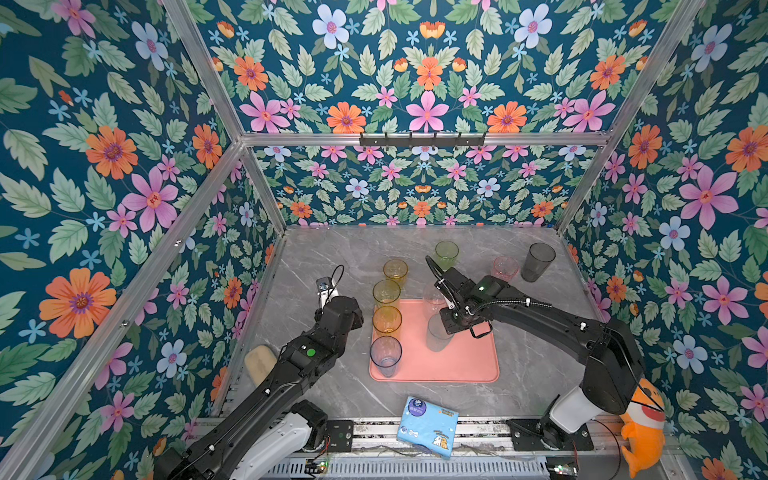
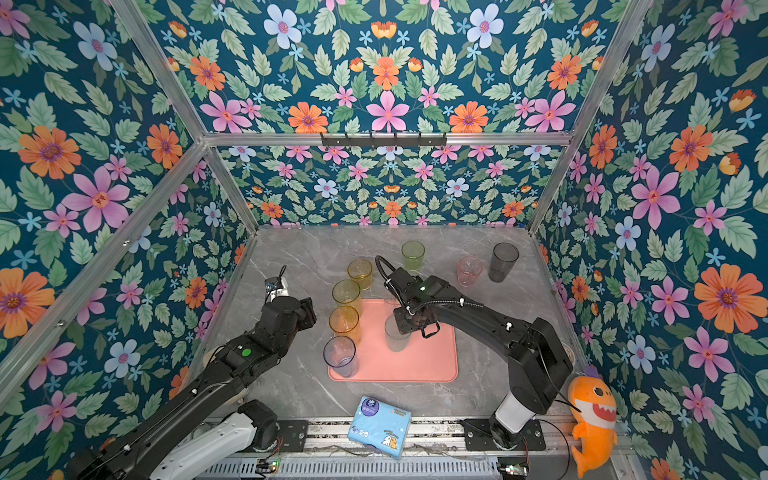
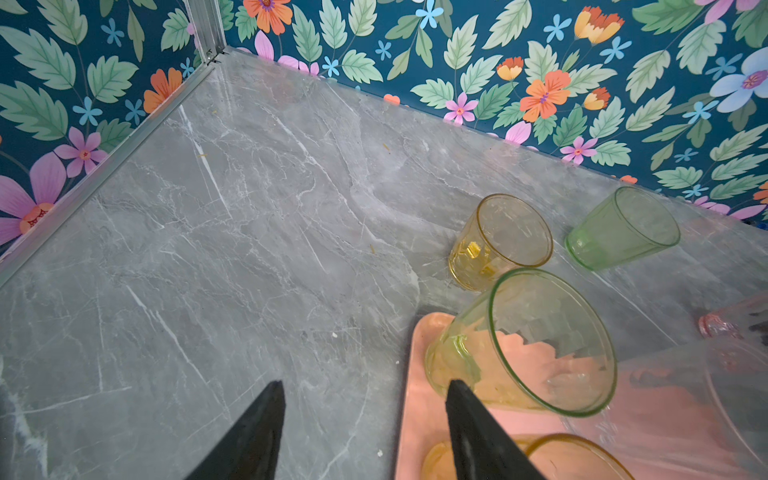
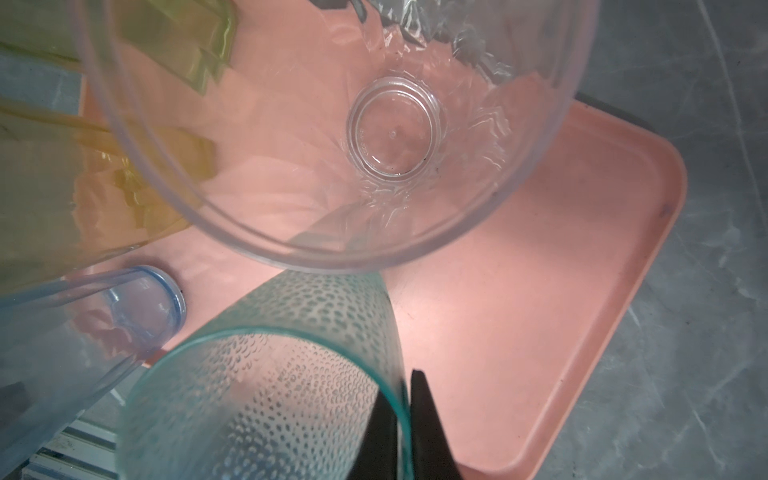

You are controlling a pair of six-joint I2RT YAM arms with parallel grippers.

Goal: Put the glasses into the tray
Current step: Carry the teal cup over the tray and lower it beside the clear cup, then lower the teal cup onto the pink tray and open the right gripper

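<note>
Nine glasses, one tray (image 1: 457, 368), two grippers. Counting in both top views, five are on or over the pink tray: yellow-green glass (image 1: 386, 293), tall amber glass (image 1: 387, 320), blue-grey glass (image 1: 385, 356), clear glass (image 1: 433, 298) and teal glass (image 1: 437, 337). Four stand out on the marble tabletop (image 1: 532, 340): short amber glass (image 1: 395, 270), green glass (image 1: 446, 253), pink glass (image 1: 505, 268) and dark grey glass (image 1: 538, 262).

The right gripper (image 4: 400, 386) is clenched on the teal glass's rim, one finger inside, one outside. Only the right wrist view shows that pinch and the dimpled wall; from above the gripper covers it. The base is hidden, so it is probably standing on the tray, but that's hard to call.

The left gripper (image 3: 365, 388) has its fingers spread with nothing between them, by the tray's corner. The left wrist view alone shows the yellow-green glass's base on that corner. The dark grey glass appears only from above.
</note>
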